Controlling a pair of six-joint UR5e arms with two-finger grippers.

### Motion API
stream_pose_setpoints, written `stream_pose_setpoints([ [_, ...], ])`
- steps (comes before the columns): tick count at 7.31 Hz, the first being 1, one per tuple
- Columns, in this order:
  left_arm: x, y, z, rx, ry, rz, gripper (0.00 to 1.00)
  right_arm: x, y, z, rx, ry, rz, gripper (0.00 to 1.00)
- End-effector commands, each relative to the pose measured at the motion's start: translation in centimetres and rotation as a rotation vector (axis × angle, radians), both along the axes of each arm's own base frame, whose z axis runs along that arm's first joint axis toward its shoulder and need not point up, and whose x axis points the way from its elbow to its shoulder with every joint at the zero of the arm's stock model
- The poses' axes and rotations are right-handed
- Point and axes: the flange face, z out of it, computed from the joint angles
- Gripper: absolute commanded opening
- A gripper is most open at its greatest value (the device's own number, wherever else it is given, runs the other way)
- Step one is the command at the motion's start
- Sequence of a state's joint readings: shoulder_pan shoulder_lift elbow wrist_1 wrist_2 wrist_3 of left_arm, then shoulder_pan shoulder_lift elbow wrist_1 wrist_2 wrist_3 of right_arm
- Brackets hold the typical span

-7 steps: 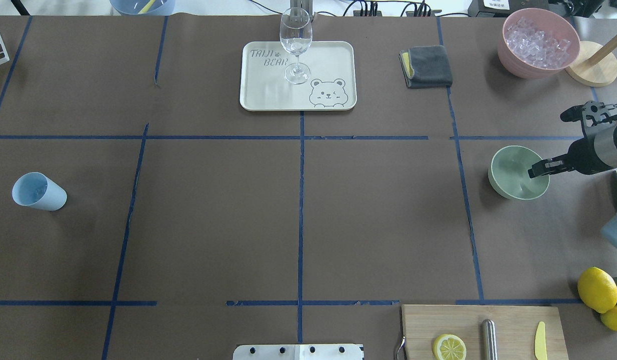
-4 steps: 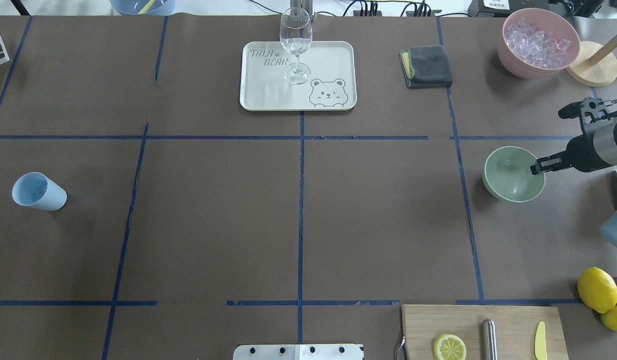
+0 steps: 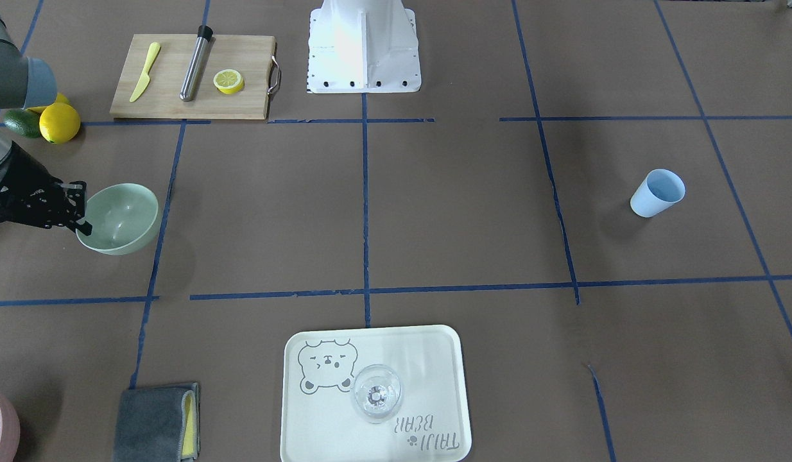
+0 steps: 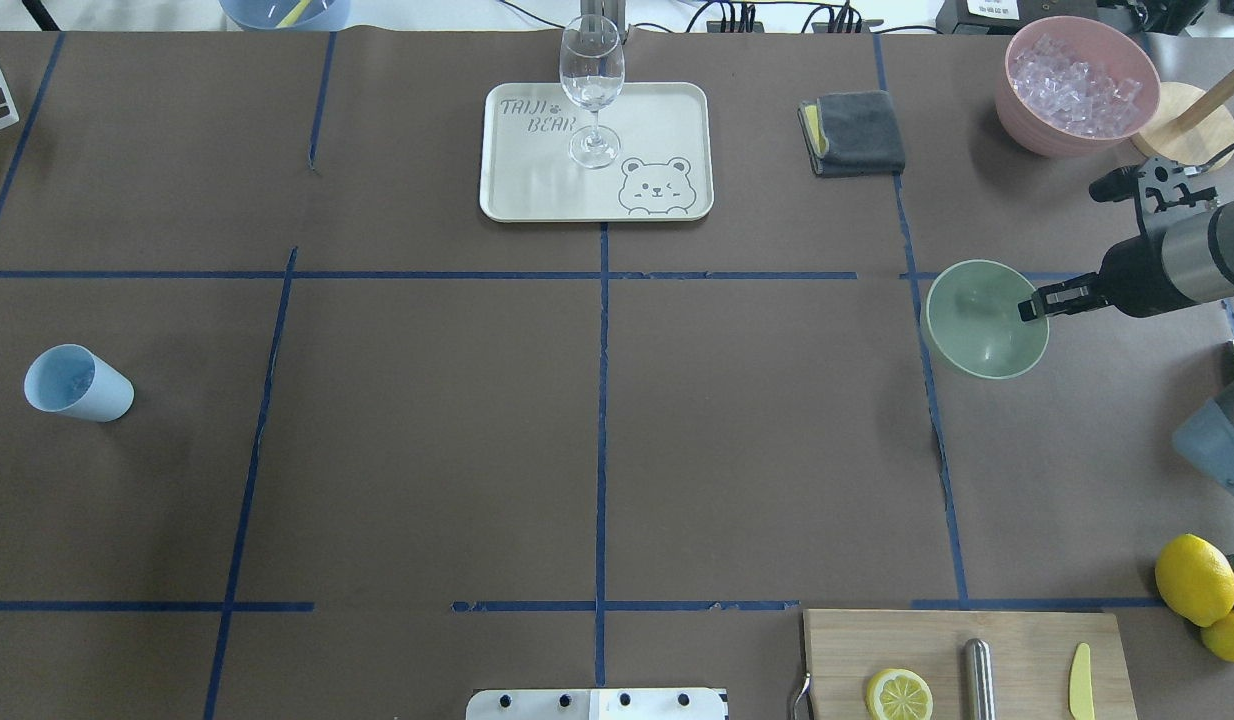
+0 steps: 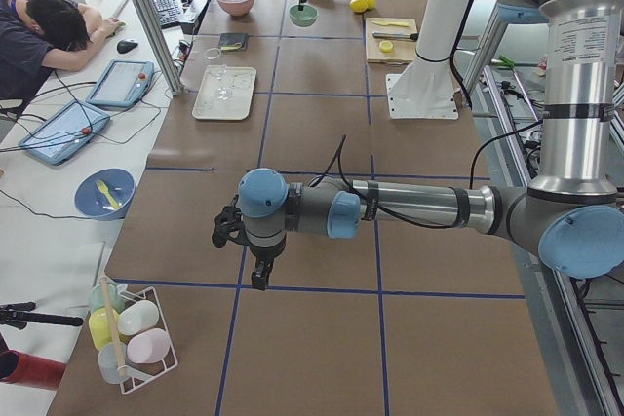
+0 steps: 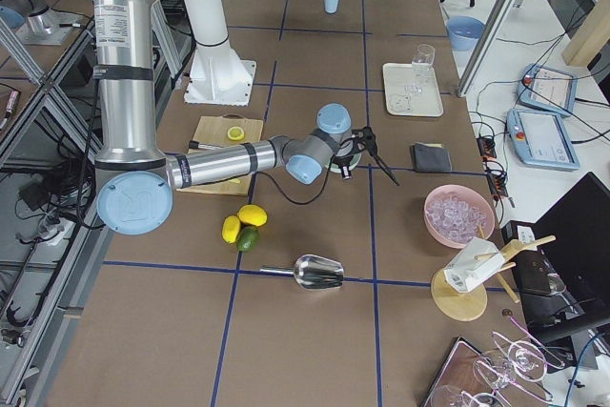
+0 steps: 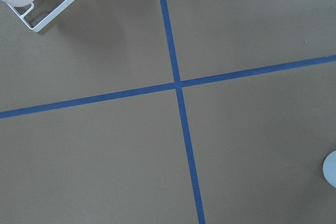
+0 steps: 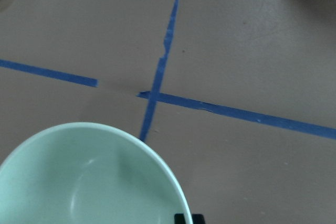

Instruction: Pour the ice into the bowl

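**Current state.** The right pincer (image 4: 1033, 307) is closed on the rim of the bowl (image 4: 982, 320), gripping the side of the rim that faces its own arm. The bowl is empty and slightly tilted with its mouth upward. Judging from the offset shadow in the front-facing view, it is held clear of the surface (image 4: 597, 430). The left pincer (image 5: 257, 275) hangs over bare paper and shows only in a side view, so I cannot tell its opening.

**Governing relation.** The ice (image 4: 1072, 80) lies heaped in the pink tub (image 4: 1022, 115). The held bowl is near the tub, on the tub's robot-facing side and offset toward the middle of the surface. From the right pincer the ice lies away from the robot and slightly outward. The bowl is round and has no long axis, so only the tilt of its mouth matters. The right arm is much the nearer to the tub. The left pincer is well apart from it, at the opposite end.

**Surroundings, referred to the tub.**
- A folded grey cloth (image 4: 857, 132) lies beside the tub toward the middle, and the tray (image 4: 657, 110) with its stemmed glass (image 4: 591, 85) lies beyond the cloth.
- A metal scoop (image 6: 319, 274) lies on the tub's robot side.
- The light blue cup (image 4: 75, 383) lies far across from the tub.
- A person (image 5: 39, 36) leans on a side desk.
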State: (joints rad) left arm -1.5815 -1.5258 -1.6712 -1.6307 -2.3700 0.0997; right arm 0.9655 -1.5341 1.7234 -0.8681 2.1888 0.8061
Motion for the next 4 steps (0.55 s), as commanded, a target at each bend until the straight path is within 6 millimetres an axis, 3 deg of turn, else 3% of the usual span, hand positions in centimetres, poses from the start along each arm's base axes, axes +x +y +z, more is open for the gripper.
stream_pose_setpoints([
  [1, 0.0, 0.1, 0.1, -0.002, 0.000, 0.000, 1.00, -6.1, 0.2, -5.9, -0.091, -0.072, -0.003, 0.00],
  [2, 0.0, 0.1, 0.1, -0.002, 0.000, 0.000, 1.00, -8.6, -0.8, -10.0, -0.131, -0.069, 0.000, 0.00],
  [4, 0.0, 0.1, 0.1, -0.002, 0.000, 0.000, 1.00, -16.0, 0.3, -16.0, -0.167, -0.058, 0.012, 0.00],
])
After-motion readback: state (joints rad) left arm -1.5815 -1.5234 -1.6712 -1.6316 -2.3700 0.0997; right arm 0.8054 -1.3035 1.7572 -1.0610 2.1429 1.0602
